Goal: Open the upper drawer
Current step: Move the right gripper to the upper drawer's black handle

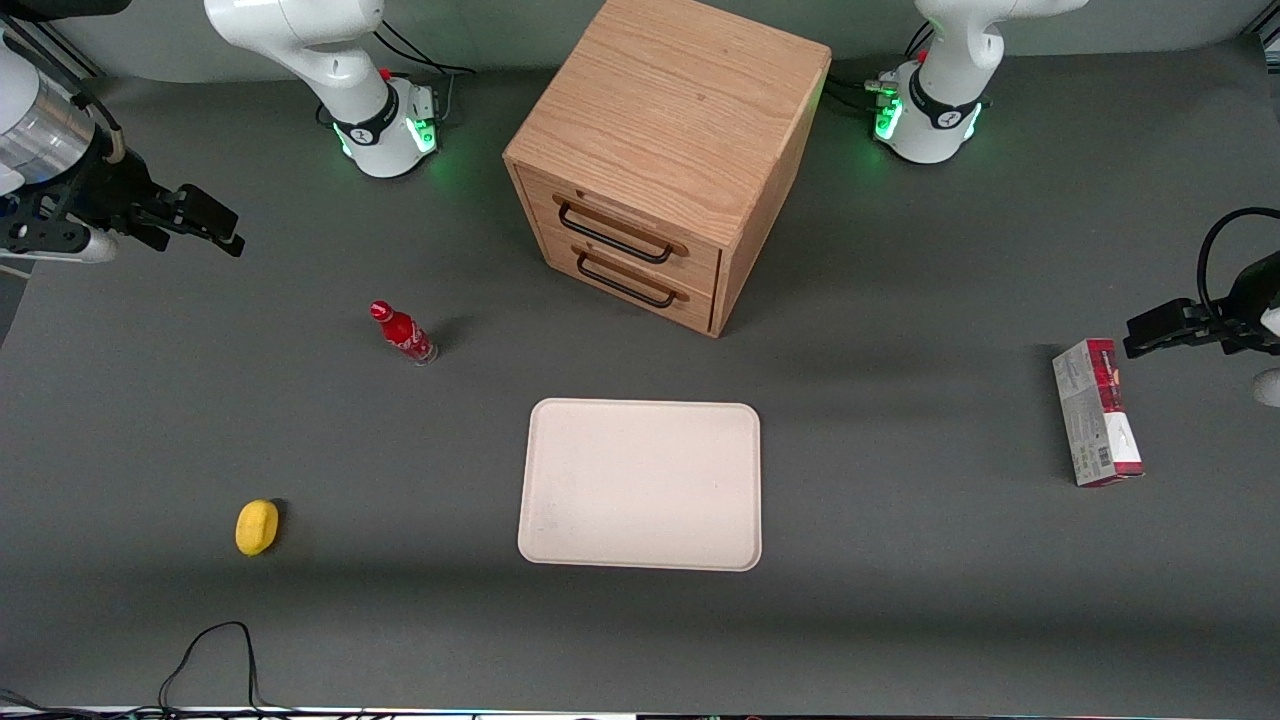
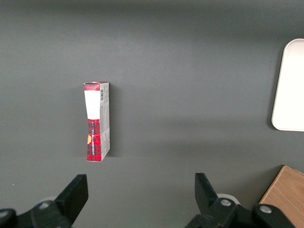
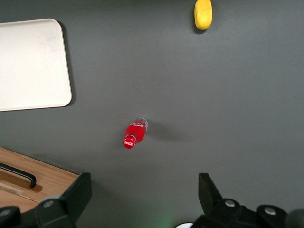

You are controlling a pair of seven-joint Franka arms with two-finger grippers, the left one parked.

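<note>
The light oak cabinet (image 1: 670, 110) stands at the middle of the table, farther from the front camera than the tray. Its upper drawer (image 1: 640, 222) is shut, with a thin black bar handle (image 1: 612, 235); the lower drawer (image 1: 630, 282) below it is shut too. My gripper (image 1: 222, 228) hangs open and empty above the table toward the working arm's end, well apart from the cabinet. In the right wrist view the gripper (image 3: 145, 192) is wide open over bare table, with a corner of the cabinet (image 3: 52, 183) and one black handle (image 3: 21, 174) beside one finger.
A red bottle (image 1: 402, 333) stands between my gripper and the cabinet; it also shows in the right wrist view (image 3: 134, 133). A cream tray (image 1: 640, 485) lies nearer the camera than the cabinet. A yellow object (image 1: 257, 526) lies near the front. A red-grey box (image 1: 1096, 412) lies toward the parked arm's end.
</note>
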